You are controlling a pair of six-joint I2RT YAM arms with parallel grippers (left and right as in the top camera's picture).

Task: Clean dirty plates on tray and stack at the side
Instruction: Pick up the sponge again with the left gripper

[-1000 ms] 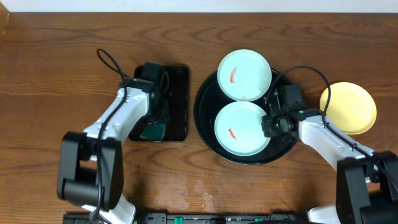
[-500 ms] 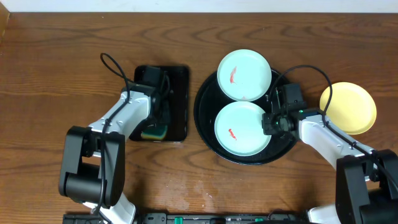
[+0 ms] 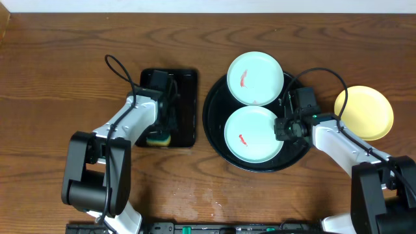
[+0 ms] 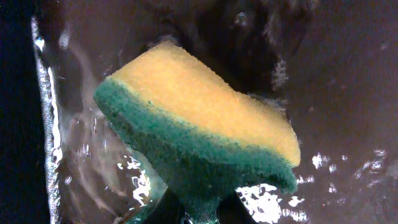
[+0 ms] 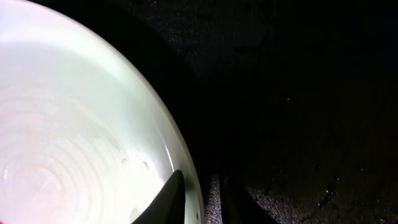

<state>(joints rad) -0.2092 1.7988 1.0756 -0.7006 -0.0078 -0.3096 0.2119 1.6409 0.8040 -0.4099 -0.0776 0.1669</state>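
The big black tray (image 3: 213, 120) holds the near green plate (image 3: 253, 134), with a red smear on it. The right gripper (image 3: 284, 127) straddles that plate's right edge, fingers part open. The left gripper (image 3: 161, 130) squeezes the sponge (image 4: 199, 130) tight. The plate lies off to its right.

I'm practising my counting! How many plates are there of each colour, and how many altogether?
Mint-green plates: 2
Yellow plates: 1
Total: 3
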